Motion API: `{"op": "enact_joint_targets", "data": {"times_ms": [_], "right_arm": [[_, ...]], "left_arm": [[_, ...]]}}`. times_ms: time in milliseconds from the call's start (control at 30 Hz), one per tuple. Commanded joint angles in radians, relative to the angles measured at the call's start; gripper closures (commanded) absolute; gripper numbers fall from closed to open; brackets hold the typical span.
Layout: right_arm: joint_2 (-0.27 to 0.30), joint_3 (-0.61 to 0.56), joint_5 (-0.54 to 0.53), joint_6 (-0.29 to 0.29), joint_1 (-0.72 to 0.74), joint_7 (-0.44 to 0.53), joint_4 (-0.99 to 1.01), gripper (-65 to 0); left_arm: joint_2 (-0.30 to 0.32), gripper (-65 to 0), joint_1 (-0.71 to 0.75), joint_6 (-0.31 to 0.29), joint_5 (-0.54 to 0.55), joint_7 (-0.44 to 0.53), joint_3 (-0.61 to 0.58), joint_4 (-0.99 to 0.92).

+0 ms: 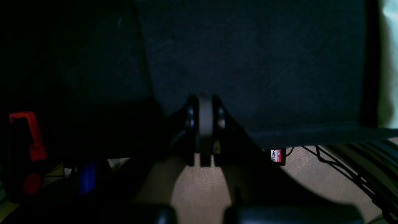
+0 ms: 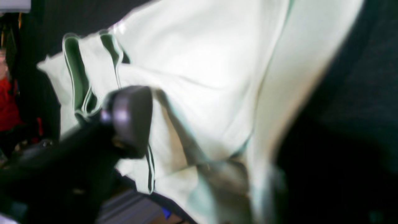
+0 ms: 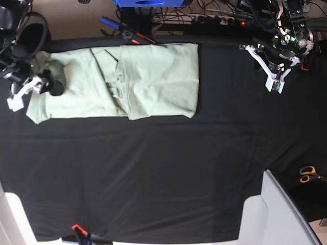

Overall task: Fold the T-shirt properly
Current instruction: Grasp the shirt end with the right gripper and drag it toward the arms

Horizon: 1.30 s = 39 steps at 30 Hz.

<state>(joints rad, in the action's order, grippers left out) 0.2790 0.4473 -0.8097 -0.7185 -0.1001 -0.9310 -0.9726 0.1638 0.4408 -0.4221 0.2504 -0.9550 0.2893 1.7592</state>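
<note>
The pale mint-green T-shirt [image 3: 127, 84] lies partly folded at the far left of the black table cloth [image 3: 163, 168], its right part doubled over. My right gripper [image 3: 53, 81] sits over the shirt's left end. In the right wrist view the T-shirt [image 2: 211, 71] fills the frame; one dark finger [image 2: 130, 118] shows well left of centre, so the jaws stand apart, and cloth hides the other finger. My left gripper [image 3: 275, 86] hangs shut over bare black cloth at the far right, holding nothing; its fingers [image 1: 205, 124] press together. A sliver of T-shirt [image 1: 388, 62] shows at that view's edge.
Orange-handled scissors [image 3: 307, 173] lie at the right edge. A white slab [image 3: 276, 214] covers the near right corner. Cables and tools [image 3: 133, 33] lie behind the table's far edge. A red clamp [image 3: 76, 227] sits on the near edge.
</note>
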Motion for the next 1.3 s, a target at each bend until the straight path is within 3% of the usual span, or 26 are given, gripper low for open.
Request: {"op": "enact_joint_targets", "data": {"times_ms": [0, 233, 467, 667, 1000, 1267], "right_arm": [[-0.013, -0.041, 0.089, 0.020, -0.017, -0.102, 0.016, -37.4], [-0.016, -0.078, 0.088, 0.020, -0.020, -0.055, 0.021, -31.8], [-0.001, -0.075, 0.088, 0.020, -0.016, -0.055, 0.021, 0.0], [0.055, -0.072, 0.112, 0.020, 0.018, -0.053, 0.021, 0.0], [0.099, -0.037, 0.336, 0.020, 0.119, -0.055, 0.021, 0.0], [0.104, 0.067, 0.649, 0.020, 0.222, -0.055, 0.011, 0.0]], "left_arm": [[0.010, 0.0, 0.000, 0.002, 0.002, 0.014, 0.004, 0.014], [0.010, 0.0, 0.003, 0.002, 0.002, 0.014, 0.008, 0.012], [0.010, 0.0, 0.002, 0.002, 0.002, 0.014, 0.008, 0.012], [0.010, 0.0, 0.002, 0.002, 0.002, 0.014, 0.008, 0.012], [0.012, 0.0, 0.002, 0.002, 0.000, 0.014, 0.008, 0.012], [0.012, 0.0, 0.000, 0.002, 0.000, 0.014, 0.009, 0.012]]}}
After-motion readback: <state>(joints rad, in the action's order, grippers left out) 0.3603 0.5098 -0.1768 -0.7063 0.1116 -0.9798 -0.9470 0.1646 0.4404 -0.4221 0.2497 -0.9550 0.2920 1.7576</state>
